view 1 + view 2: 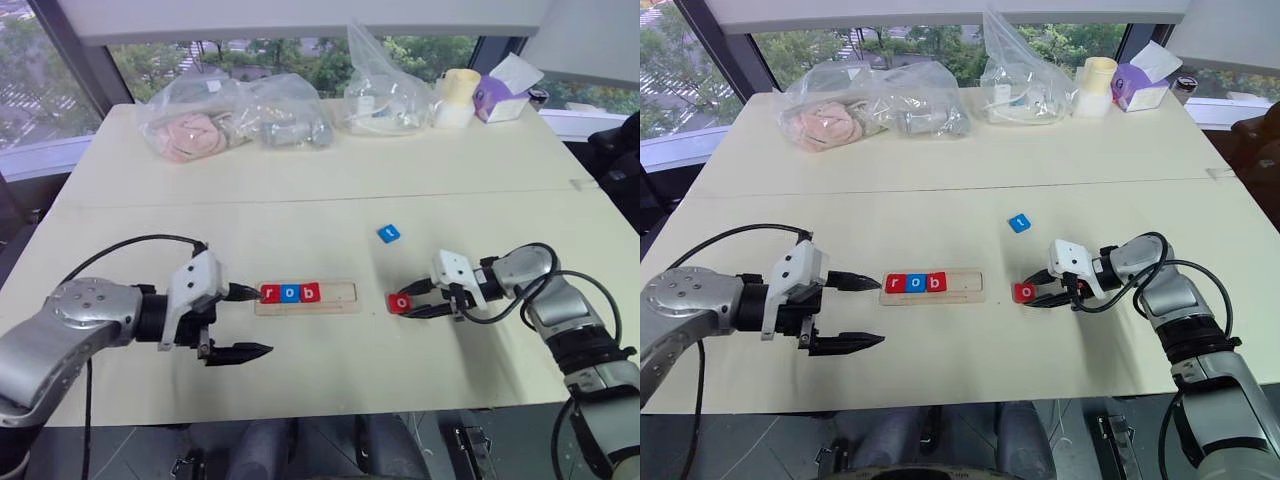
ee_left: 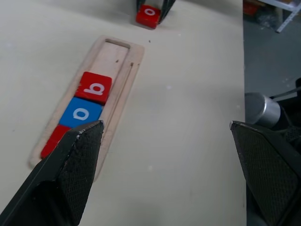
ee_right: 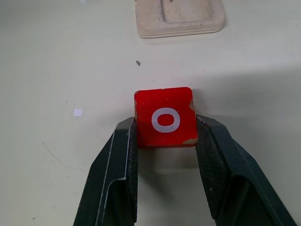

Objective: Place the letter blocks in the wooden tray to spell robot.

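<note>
The wooden tray (image 1: 337, 297) lies in the middle of the table with three letter blocks in its left part: a red r (image 1: 270, 293), a blue o (image 1: 290, 293) and a red b (image 1: 310, 293). Its right part is bare. To the right of the tray my right gripper (image 1: 406, 304) is shut on a red o block (image 3: 164, 106), which rests on the table. A blue t block (image 1: 389, 233) lies loose farther back. My left gripper (image 1: 255, 321) stands open, with nothing in it, at the tray's left end, its far finger beside the r.
Clear plastic bags (image 1: 235, 120) with soft items, another bag (image 1: 385, 95), a pale cup (image 1: 458, 97) and a tissue box (image 1: 505, 95) line the table's far edge. The table's (image 1: 330, 390) front edge runs some way to the near side of both grippers.
</note>
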